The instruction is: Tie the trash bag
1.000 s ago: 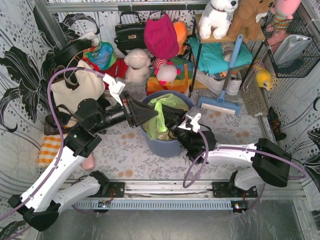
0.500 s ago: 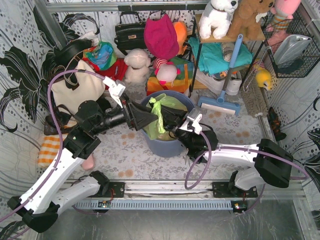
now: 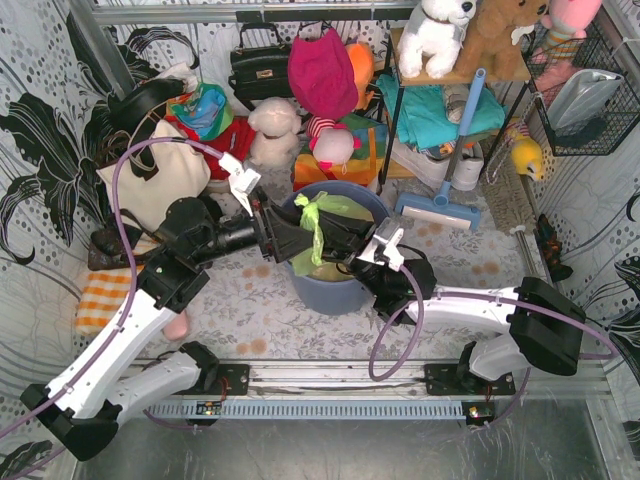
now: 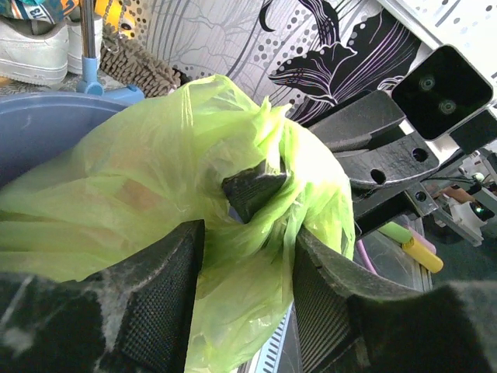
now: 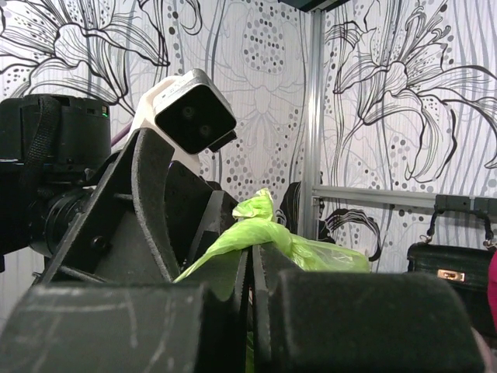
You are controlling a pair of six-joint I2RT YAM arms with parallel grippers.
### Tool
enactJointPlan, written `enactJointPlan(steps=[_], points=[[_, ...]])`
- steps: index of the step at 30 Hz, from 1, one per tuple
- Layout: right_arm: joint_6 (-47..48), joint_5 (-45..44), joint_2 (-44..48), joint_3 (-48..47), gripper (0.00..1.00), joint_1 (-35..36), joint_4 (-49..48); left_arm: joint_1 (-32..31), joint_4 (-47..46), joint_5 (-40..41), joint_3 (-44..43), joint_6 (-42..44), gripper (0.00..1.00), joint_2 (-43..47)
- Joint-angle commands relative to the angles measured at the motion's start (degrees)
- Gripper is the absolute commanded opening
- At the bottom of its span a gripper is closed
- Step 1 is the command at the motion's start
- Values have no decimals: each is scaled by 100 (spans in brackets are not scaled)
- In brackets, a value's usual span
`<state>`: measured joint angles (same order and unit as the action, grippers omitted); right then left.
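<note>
- Trash bag point(image 3: 322, 222) sits in the bin point(image 3: 335, 292); its gathered neck rises between the two tools, which meet tip to tip above the rim.
- Right tool point(image 5: 250, 264): shut, with the twisted neck wrapped around the outside of its fingers.
- Left tool point(image 4: 247, 237): released, jaws apart, with loose plastic straight ahead between its pads. It looks best placed to take the next grasp.
</note>
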<state>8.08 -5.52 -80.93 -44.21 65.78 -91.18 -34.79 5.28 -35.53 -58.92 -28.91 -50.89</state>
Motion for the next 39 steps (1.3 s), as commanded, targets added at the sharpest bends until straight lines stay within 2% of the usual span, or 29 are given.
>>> enactJointPlan(steps=[1,4,7,10,12,14,21,24,26,28,33,39], points=[[393,-31,-113,-257,0,11,-610,-15,-505,-687,186,-228,55,23],[462,-76,-104,-248,0,11,-603,-8,-446,-766,171,-173,55,97],[455,-69,-67,-212,0,11,-603,-11,188,-444,-72,256,57,143],[406,-61,-31,-162,0,10,-604,-11,1138,262,-544,798,58,191],[369,-51,-12,-137,0,13,-603,-7,1308,1061,-676,905,59,295],[344,-47,2,-112,0,13,-606,-10,1174,1214,-683,930,60,420],[283,-46,32,-68,0,9,-603,-11,453,628,-723,1175,60,671],[282,-39,55,-54,0,16,-604,-11,175,1034,-778,1150,57,709],[274,-33,69,-53,0,14,-603,-11,-61,1613,-771,896,53,666],[266,-35,83,-45,0,7,-603,-10,-295,2015,-788,448,55,526],[269,-106,120,-26,0,13,-603,-11,-731,1625,-868,-350,54,135],[214,-84,147,-17,0,14,-603,-5,-426,1802,-906,-132,56,206]])
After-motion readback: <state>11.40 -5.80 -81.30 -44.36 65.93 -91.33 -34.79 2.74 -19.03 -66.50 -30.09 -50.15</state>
